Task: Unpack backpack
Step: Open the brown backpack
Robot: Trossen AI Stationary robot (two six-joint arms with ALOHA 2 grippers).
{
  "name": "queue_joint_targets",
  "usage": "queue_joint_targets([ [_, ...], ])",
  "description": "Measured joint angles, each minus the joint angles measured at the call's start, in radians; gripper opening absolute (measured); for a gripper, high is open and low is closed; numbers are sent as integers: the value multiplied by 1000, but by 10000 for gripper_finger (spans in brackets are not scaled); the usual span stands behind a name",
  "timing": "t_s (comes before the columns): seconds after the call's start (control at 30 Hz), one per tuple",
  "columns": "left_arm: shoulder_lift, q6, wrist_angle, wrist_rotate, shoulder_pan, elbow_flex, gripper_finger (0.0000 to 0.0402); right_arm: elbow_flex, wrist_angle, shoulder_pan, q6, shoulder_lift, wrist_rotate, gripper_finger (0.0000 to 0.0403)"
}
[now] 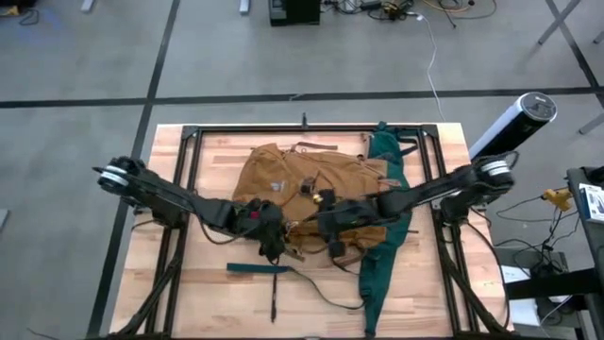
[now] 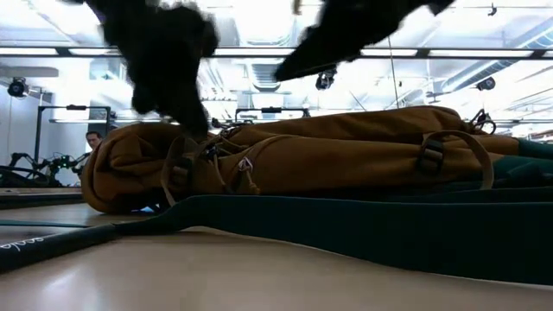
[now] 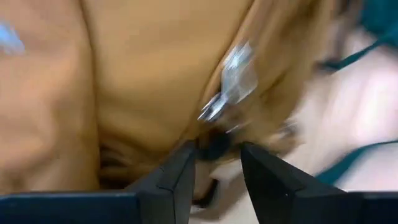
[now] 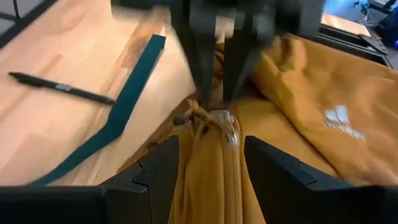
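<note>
Only an unreadable white logo patch (image 4: 339, 120) marks the backpack (image 1: 283, 175).

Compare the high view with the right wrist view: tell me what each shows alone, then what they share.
Only the high view shows both whole arms, the table's edges and the white cylinder off its corner.
Only the right wrist view shows the left gripper coming down onto a bunched fold that runs between the right gripper's fingers.
Both show the backpack, the pen and the green strap.
</note>
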Motion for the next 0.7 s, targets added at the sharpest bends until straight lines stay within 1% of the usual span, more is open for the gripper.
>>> queue_joint_targets([
  [0.17,5,-74,262,-16,-2,-169,116,174,-82,0,-34,170,19,169],
  [0.33,7,-70,434,-20,-7,-269,116,286,-203,2,-67,295,96,169],
  [0.4,8,-53,479,-22,-7,-292,116,304,-227,2,-75,321,114,169],
  [0.53,9,-14,519,-31,-9,-313,116,323,-214,2,-75,355,121,169],
  [0.7,11,28,524,-36,-8,-314,116,337,-215,2,-71,396,196,167],
])
